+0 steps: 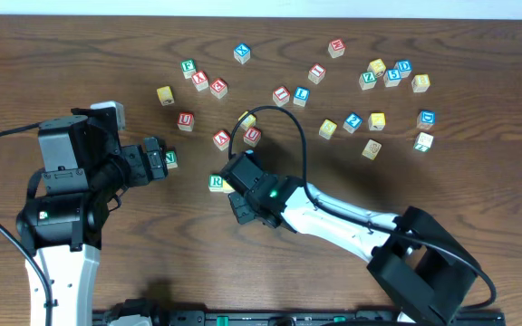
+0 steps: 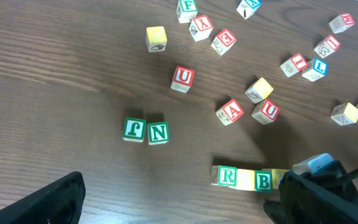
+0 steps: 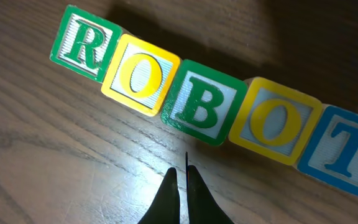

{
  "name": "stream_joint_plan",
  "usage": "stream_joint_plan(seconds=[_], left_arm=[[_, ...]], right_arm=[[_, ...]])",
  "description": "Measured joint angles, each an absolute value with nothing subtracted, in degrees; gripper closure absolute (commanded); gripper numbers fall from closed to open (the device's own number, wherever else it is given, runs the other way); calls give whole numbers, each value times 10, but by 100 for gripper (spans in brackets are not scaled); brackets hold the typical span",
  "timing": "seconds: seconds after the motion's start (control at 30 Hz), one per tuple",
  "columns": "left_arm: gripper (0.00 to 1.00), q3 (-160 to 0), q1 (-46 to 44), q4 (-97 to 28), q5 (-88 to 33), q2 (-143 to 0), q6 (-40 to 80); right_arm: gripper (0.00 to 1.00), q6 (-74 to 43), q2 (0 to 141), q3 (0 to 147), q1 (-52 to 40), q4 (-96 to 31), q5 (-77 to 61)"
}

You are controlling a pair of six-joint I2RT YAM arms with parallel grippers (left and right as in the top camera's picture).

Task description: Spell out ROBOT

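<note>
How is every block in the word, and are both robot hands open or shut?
R block: face up, first in line.
First O block: face up, touching R.
B block: face up, in the middle.
Second O block: face up, beside B.
T block: face up, last.
Left gripper: open, empty.
Right gripper: shut, empty.

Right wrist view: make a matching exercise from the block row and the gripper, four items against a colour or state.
Column one:
1. R cube
2. O cube next to the R
3. T cube
4. right gripper

Column two:
a. blue
b. shut
c. green
d. yellow

Pairs: 1-c; 2-d; 3-a; 4-b.
</note>
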State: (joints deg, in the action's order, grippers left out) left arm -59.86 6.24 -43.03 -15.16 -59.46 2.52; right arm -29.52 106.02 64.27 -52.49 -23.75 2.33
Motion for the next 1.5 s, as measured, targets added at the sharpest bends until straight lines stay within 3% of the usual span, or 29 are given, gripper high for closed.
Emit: stream_joint_plan(seconds=[1.5], left_arm=[[2, -599, 62, -430, -152, -595, 25]], right_arm=[[99, -291, 1080, 643, -525, -209, 49]])
